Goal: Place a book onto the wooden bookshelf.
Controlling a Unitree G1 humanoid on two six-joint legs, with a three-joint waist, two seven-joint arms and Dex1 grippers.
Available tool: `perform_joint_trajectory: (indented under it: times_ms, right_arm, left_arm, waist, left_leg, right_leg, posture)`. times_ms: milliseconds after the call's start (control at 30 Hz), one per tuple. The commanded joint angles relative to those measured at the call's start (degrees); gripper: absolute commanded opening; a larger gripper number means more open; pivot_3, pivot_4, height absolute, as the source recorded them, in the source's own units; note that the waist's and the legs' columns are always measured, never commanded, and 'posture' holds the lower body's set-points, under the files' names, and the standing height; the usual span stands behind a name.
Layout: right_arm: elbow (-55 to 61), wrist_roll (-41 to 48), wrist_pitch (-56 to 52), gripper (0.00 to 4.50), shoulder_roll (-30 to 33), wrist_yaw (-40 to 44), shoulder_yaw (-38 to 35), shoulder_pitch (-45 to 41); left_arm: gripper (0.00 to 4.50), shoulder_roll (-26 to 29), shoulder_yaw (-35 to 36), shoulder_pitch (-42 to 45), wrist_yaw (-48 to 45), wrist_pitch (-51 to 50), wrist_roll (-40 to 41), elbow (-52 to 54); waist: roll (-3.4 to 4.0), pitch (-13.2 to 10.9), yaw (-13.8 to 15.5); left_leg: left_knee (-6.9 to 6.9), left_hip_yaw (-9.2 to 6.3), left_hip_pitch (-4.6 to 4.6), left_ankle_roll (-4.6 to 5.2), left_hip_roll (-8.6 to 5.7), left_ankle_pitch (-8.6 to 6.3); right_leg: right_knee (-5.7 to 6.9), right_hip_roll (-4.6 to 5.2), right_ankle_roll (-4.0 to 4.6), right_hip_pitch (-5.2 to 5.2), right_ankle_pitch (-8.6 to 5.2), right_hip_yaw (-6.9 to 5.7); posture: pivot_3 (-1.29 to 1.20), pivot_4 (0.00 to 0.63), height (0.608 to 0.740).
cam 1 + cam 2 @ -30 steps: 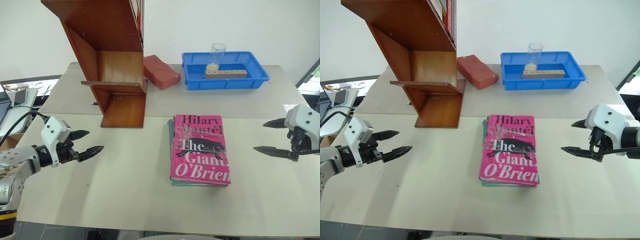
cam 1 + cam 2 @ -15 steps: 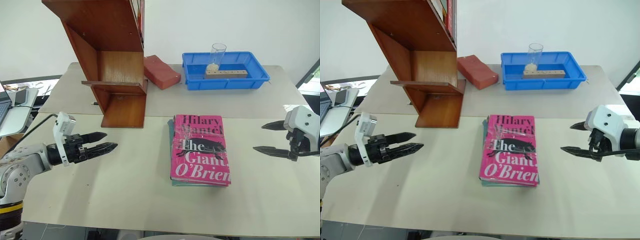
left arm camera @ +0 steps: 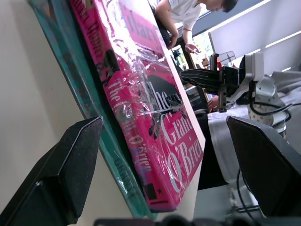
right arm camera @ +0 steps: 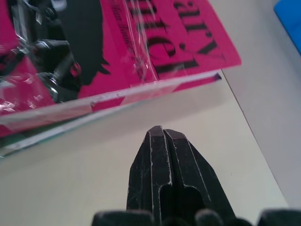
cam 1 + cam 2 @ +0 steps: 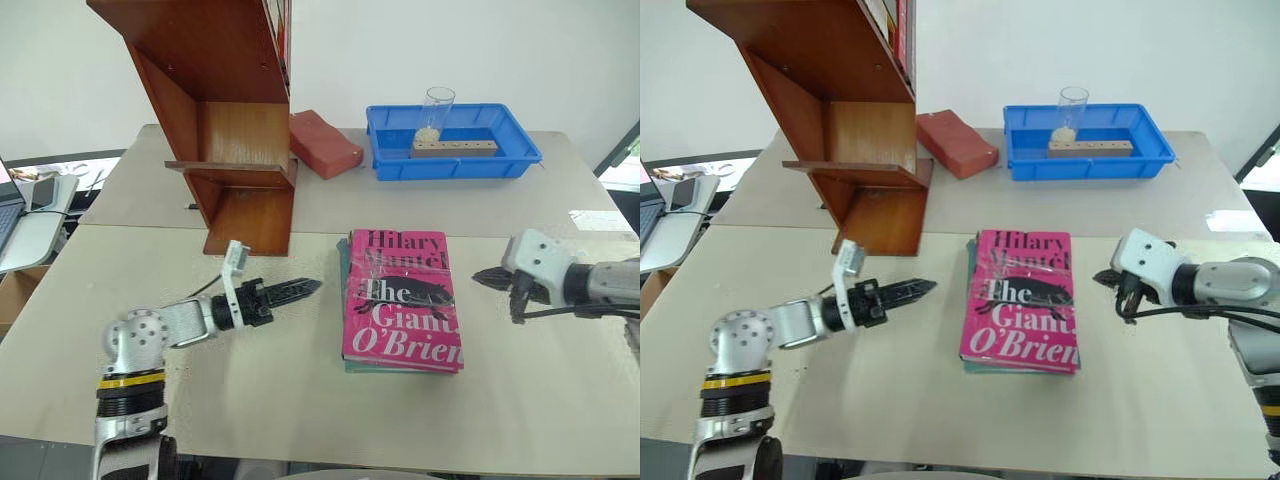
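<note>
**Two end effectors flank a pink paperback on a pale table**

Two pale tabletops, butted together along a seam, make up the table (image 5: 300,380) that fills most of the head views, with a white wall behind. The wooden bookshelf (image 5: 225,120), reddish-brown with slanted sides, stands at the upper left of the frame. A brick-red block (image 5: 323,144) lies just beside it on the right. A blue plastic tray (image 5: 455,140) sits at the upper centre-right and holds a clear glass (image 5: 434,112) and a wooden strip (image 5: 453,148). A laptop (image 5: 10,195) shows at the left edge on a side surface. In the left wrist view a person (image 3: 188,14) in a white shirt bends over beyond the table.

The book (image 5: 403,298), bright pink and wrapped in glossy film, lies flat at the centre of the frame. It rests on a teal-green book (image 3: 94,117) whose edge peeks out beneath it.

At the lower left, the left end effector (image 5: 300,290) reaches level toward the book's left edge, close to it and apart from it. Its fingers (image 3: 70,174) are spread wide and grasp nothing.

At the right, the right end effector (image 5: 497,285) is clenched tight, its fingers (image 4: 162,183) pressed together and empty. It points down at the bare table just beside the book's right edge, without touching the book.
</note>
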State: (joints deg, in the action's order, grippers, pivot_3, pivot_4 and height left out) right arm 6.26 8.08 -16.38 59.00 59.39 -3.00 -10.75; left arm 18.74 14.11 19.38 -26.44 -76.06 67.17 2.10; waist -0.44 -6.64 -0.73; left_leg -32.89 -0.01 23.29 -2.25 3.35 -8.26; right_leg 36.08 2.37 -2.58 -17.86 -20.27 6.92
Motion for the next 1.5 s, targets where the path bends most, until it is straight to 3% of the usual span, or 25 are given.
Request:
perform_joint_trajectory:
  times_ms: [33, 667, 1067, 1500]
  right_arm:
    - [2.9, 1.4, 1.2, 0.01, -1.5, 0.3, -0.1, -0.9]
    - [5.1, 3.9, 0.5, 0.01, -8.7, 1.9, 3.2, -3.8]
    - [-4.2, -1.4, 6.4, 0.01, -1.9, -0.1, -1.3, -3.1]
    - [5.3, 2.6, 1.2, 0.01, -7.8, 0.8, 2.7, -3.9]
  left_arm:
    - [4.5, -2.6, -1.2, 1.5, 1.4, 1.1, -1.6, -3.0]
    - [4.5, -12.0, -4.5, -0.3, 2.2, 1.6, -6.0, -7.7]
    - [4.5, -12.0, -2.3, -0.7, 2.4, 0.1, -5.2, -5.7]
    - [4.5, -12.8, -3.0, -1.6, 2.6, 0.0, -5.7, -5.1]
  waist:
    - [0.02, 0.0, 0.0]
    - [0.01, 0.0, 0.0]
    - [0.01, 0.0, -0.1]
    - [0.0, 0.0, 0.0]
  left_leg:
    - [0.0, -0.01, -0.02, 0.0, 0.0, 0.0]
    - [-0.02, -0.45, -0.15, -0.03, -0.34, 0.01]
    - [0.01, -0.71, -0.15, -0.03, -0.49, 0.01]
    - [-0.01, -0.77, -0.12, -0.05, -0.53, 0.02]
  right_leg:
    - [0.0, 0.0, 0.0, 0.03, 0.0, 0.0]
    - [-0.13, 0.09, -0.1, 0.46, -0.05, -0.06]
    - [-0.26, 0.11, -0.14, 0.57, -0.07, -0.06]
    - [-0.25, 0.12, -0.17, 0.58, -0.08, -0.06]
  posture:
    - [0.0, 0.15, 0.725]
    - [0.0, 0.15, 0.725]
    - [0.0, 0.15, 0.725]
    - [0.0, 0.15, 0.725]
